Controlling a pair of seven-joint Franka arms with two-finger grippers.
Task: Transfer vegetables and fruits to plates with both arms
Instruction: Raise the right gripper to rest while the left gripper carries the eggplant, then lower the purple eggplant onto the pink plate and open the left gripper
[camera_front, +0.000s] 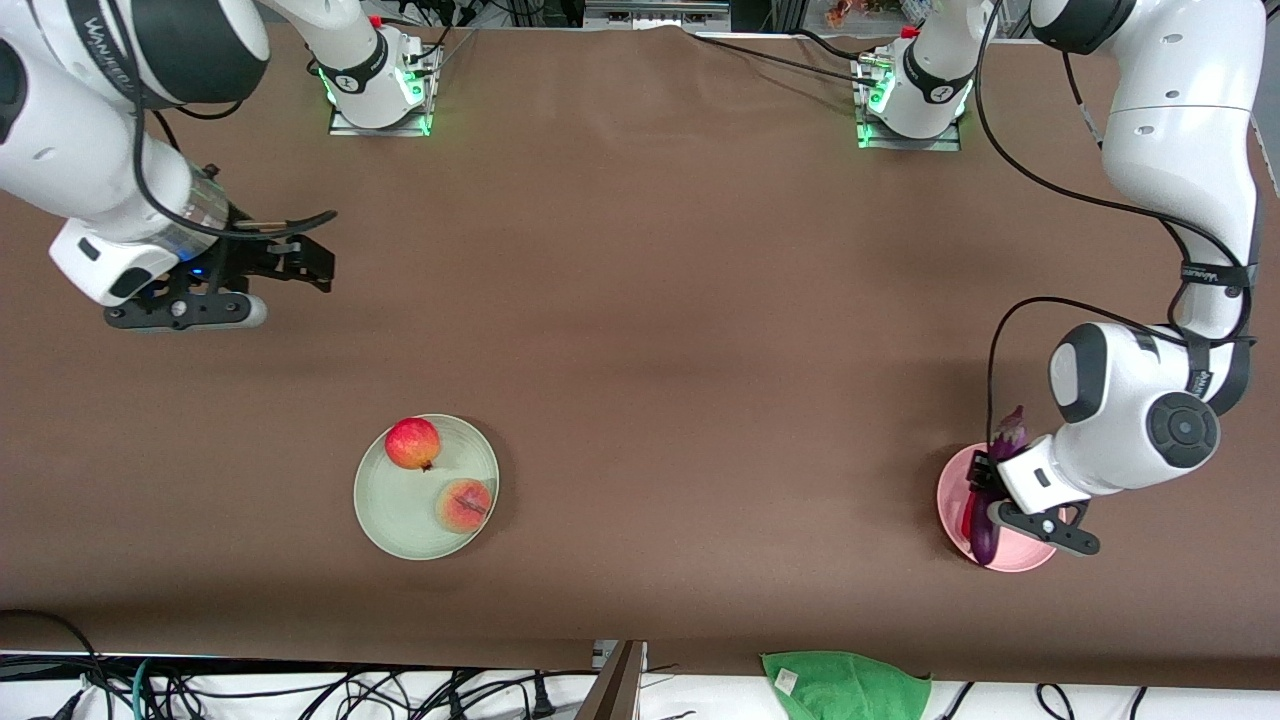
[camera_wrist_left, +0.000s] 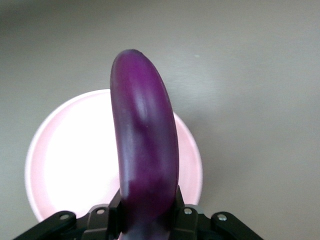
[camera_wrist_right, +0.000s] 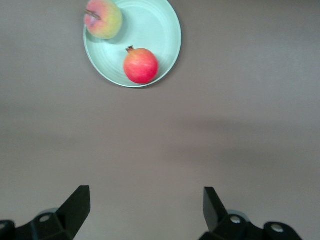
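The left gripper (camera_front: 985, 490) is largely hidden under its own wrist in the front view; only the wrist view shows its fingers (camera_wrist_left: 182, 212) clenched on the eggplant (camera_front: 1000, 470). A thin red strip beside the eggplant on the pink plate (camera_front: 1020, 555) may be the chili, but it is too covered to be sure. Part of the pink plate lies under the left arm.

The pink plate sits toward the left arm's end of the surface (camera_front: 680, 350). The eggplant is held over it, its long axis running from the stem end, farther from the front camera, to the rounded tip, nearer to it; whether the tip touches the plate cannot be told.

The mint plate (camera_front: 400, 530) lies toward the right arm's end and holds the pomegranate (camera_front: 412, 443) and the peach (camera_front: 464, 505), apart, the peach nearer the front camera.

The right gripper (camera_front: 295, 262) moves over bare surface, fingers (camera_wrist_right: 75, 205) released and wide apart.

A green cloth (camera_front: 845, 685) lies at the surface's front edge, cut off by the frame.
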